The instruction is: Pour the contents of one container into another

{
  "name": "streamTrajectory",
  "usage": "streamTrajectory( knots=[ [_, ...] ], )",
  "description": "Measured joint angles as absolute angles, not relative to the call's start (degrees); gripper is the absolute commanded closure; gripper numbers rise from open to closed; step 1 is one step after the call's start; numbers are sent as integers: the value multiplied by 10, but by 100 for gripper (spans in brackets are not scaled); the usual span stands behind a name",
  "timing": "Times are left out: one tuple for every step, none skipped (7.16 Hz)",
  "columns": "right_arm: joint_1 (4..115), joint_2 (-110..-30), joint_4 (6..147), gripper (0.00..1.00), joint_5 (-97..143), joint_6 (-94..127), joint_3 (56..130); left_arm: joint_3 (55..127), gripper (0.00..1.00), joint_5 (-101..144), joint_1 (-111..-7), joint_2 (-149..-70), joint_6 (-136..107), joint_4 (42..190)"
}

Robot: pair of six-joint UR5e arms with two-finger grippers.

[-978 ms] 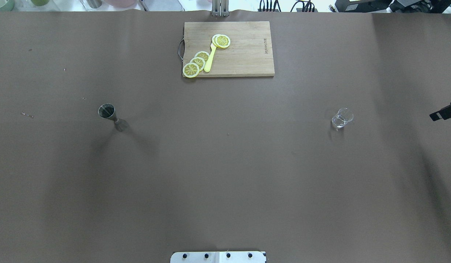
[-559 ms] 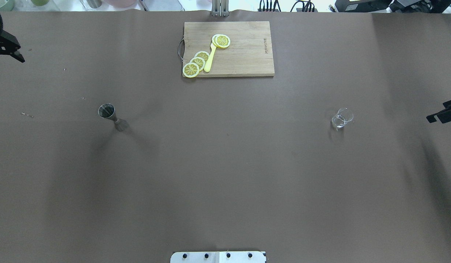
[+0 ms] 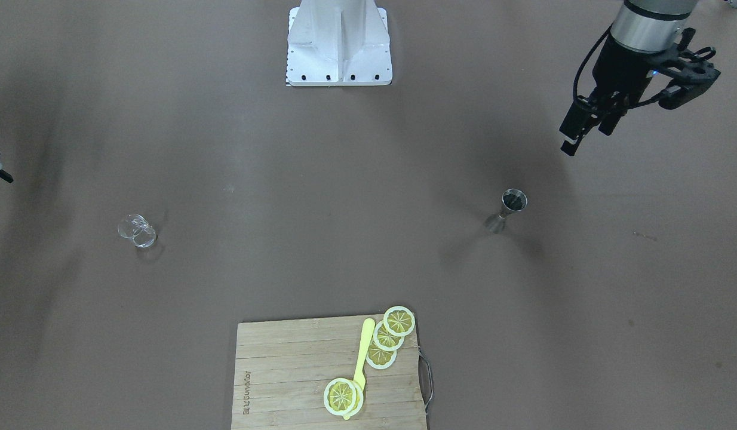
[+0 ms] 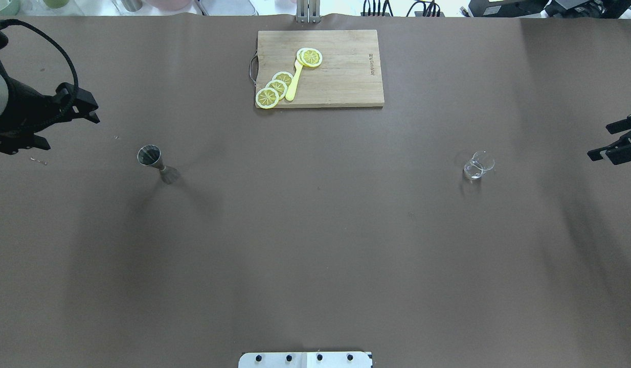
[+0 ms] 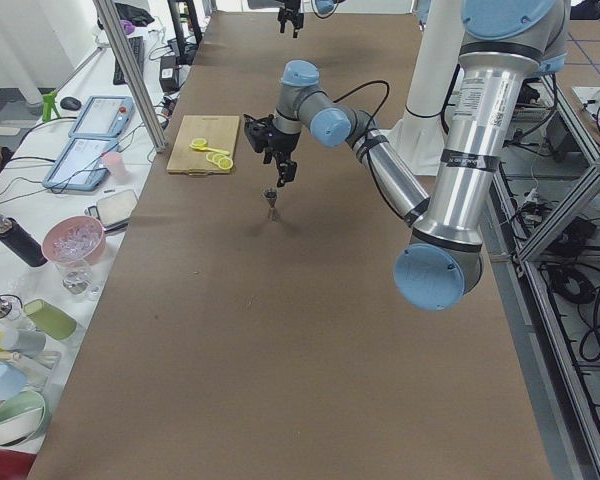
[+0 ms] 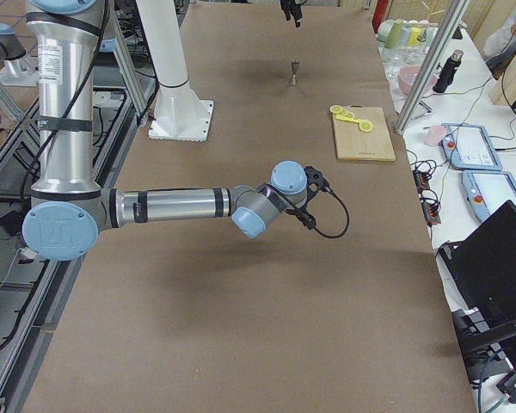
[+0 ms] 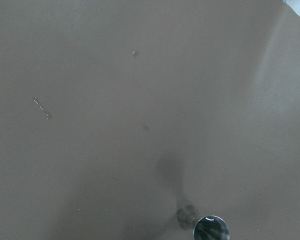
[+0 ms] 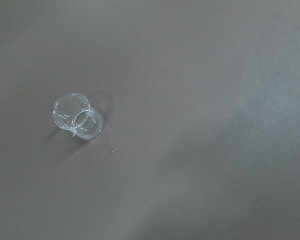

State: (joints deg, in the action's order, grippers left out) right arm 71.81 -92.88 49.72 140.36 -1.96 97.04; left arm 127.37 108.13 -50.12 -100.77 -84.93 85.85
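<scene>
A small metal jigger point(image 4: 150, 156) stands upright on the brown table at the left; it also shows in the front view point(image 3: 514, 200) and at the bottom edge of the left wrist view point(image 7: 210, 229). A clear glass point(image 4: 478, 165) stands at the right, and the right wrist view catches it too point(image 8: 77, 116). My left gripper point(image 4: 88, 110) hovers high, to the left of the jigger and beyond it, its fingers apart and empty point(image 3: 586, 134). At the table's right edge my right gripper point(image 4: 599, 141) is open and empty, well to the right of the glass.
A wooden cutting board point(image 4: 341, 76) with lemon slices point(image 4: 274, 88) and a yellow utensil point(image 4: 294, 82) lies at the far middle. The robot's base plate point(image 4: 305, 359) is at the near edge. Cups and bottles crowd a side bench point(image 5: 40, 300).
My left arm has come in from the left edge and moved right and nearer, toward the jigger. The right gripper has crept further into view. Jigger and glass have not moved.
</scene>
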Motion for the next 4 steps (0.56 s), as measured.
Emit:
streamTrajectory(
  knots=[
    [712, -928, 495, 0, 1399, -47, 985, 1293, 2, 1015, -446, -992, -896, 877],
    [705, -928, 489, 0, 1397, -77, 992, 1311, 2, 931, -383, -976, -941, 889],
    [698, -928, 474, 0, 1396, -107, 992, 1320, 2, 850, -323, -968, -976, 892],
    [692, -928, 450, 0, 1395, -122, 987, 1324, 3, 770, -265, -962, -1004, 888]
  ],
)
